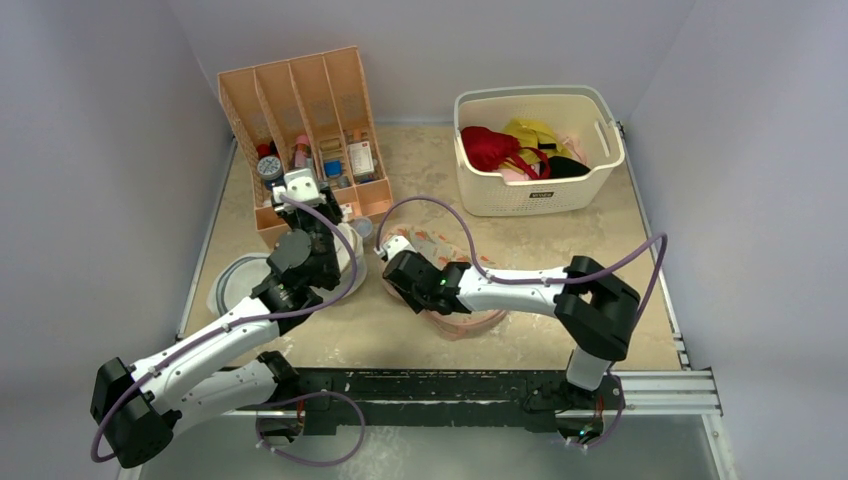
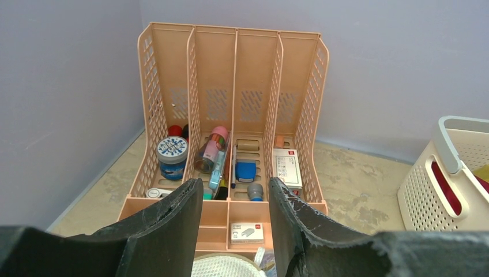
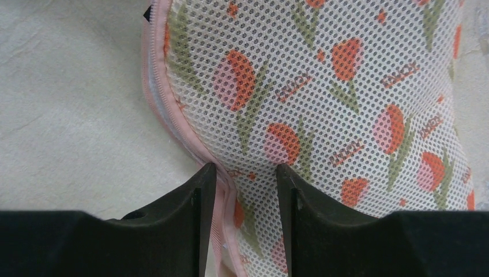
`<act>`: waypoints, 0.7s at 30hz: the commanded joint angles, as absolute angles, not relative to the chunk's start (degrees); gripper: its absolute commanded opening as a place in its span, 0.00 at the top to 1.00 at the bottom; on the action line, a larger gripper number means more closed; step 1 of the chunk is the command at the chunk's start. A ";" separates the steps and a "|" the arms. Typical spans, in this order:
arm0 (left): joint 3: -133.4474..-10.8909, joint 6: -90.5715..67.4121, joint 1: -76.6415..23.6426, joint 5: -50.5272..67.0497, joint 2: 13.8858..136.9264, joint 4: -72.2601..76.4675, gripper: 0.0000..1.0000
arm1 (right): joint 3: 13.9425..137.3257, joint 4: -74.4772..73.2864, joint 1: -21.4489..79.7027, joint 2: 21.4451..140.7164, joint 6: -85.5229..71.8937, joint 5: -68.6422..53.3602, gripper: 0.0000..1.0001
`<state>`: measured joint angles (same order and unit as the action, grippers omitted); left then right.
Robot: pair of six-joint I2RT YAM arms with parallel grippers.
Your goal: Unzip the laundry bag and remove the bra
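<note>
The laundry bag (image 1: 432, 243) lies at the table's middle, mostly under my right arm. In the right wrist view it (image 3: 346, 86) fills the frame's middle and right: white mesh with red-orange flowers and a pink zip rim (image 3: 173, 115) that looks zipped. My right gripper (image 3: 246, 167) is open, its fingers astride the rim at the bag's waist, left finger over the table, right finger on the mesh; it also shows from above (image 1: 405, 272). My left gripper (image 2: 235, 182) is open and empty, facing the organizer; from above it (image 1: 318, 222) hovers left of the bag. The bra is hidden.
A peach desk organizer (image 1: 300, 110) with small items stands at the back left, close ahead of my left gripper (image 2: 230, 69). A round white mesh bag (image 2: 225, 266) lies below that gripper. A white-grey mesh disc (image 1: 235, 280) lies left. A white basket (image 1: 535, 195) with garments stands back right.
</note>
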<state>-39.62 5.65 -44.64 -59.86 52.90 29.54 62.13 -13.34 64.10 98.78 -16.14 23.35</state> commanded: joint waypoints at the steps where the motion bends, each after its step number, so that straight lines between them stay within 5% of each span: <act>1: -39.98 6.20 -44.30 -59.62 52.41 31.93 0.56 | 64.51 -12.23 64.34 99.51 -15.47 25.79 0.55; 7: -40.04 5.89 -44.30 -59.44 52.63 31.62 0.56 | 64.85 -11.62 64.35 100.69 -15.50 25.67 0.43; 11: -40.07 5.77 -44.30 -59.33 52.80 31.53 0.56 | 64.63 -11.05 64.34 100.73 -15.63 25.75 0.45; 21: -40.17 5.60 -44.30 -59.22 52.93 31.21 0.56 | 63.82 -10.13 64.37 99.06 -16.29 26.05 0.86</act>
<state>-39.62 5.58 -44.64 -59.81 53.10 29.50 62.57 -11.70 64.12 100.77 -15.77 24.58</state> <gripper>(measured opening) 0.447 0.203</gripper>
